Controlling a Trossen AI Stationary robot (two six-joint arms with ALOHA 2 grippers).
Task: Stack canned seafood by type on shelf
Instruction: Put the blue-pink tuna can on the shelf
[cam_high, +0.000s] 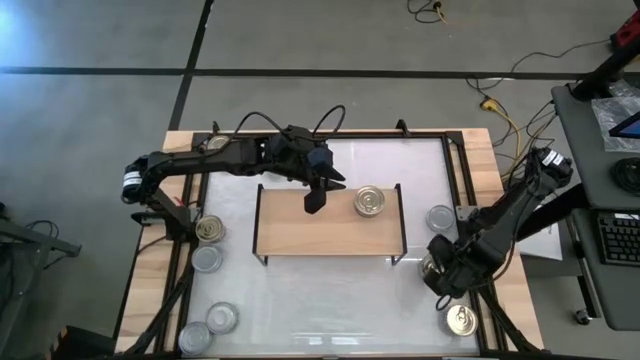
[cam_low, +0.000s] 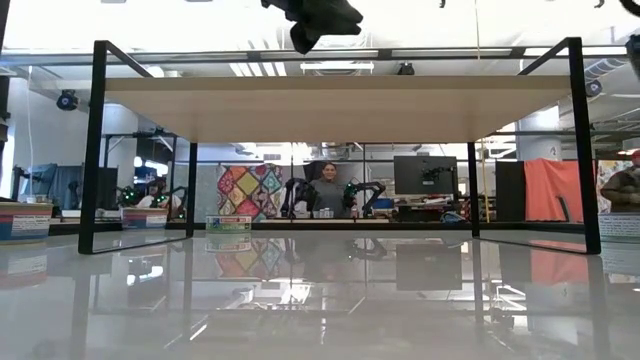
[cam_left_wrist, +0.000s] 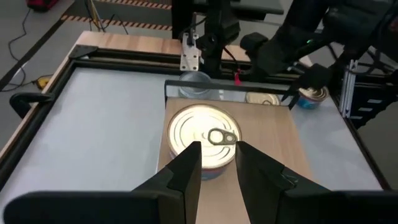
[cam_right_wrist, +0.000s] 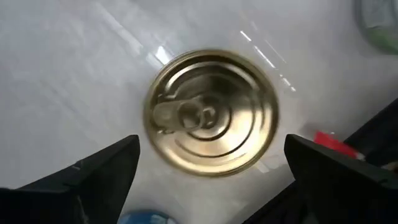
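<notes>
White glossy tabletop with a wooden border; grey floor and cables beyond. In the low view, a workshop behind with a seated person, monitors, a patterned hanging.

Low light-wood shelf on thin black legs stands mid-table. One gold ribbed-top round tin sits on its right part. Plain silver-topped tins lie on the table at the left edge, with a gold-topped one among them; another silver one lies right of the shelf.

Left gripper hovers over the shelf just left of the shelved tin, fingers narrowly apart, nothing between them.

Right gripper hangs over a gold pull-tab tin on the table near the right edge, fingers spread wide either side, not touching it. A second gold tin lies nearer the front.

Step, as judged: right arm is set up to pick a gold tin. Next move calls for lowering squarely, closing on the rim, then carrying it onto the shelved gold tin.

No brand or writing legible; labels too small.
</notes>
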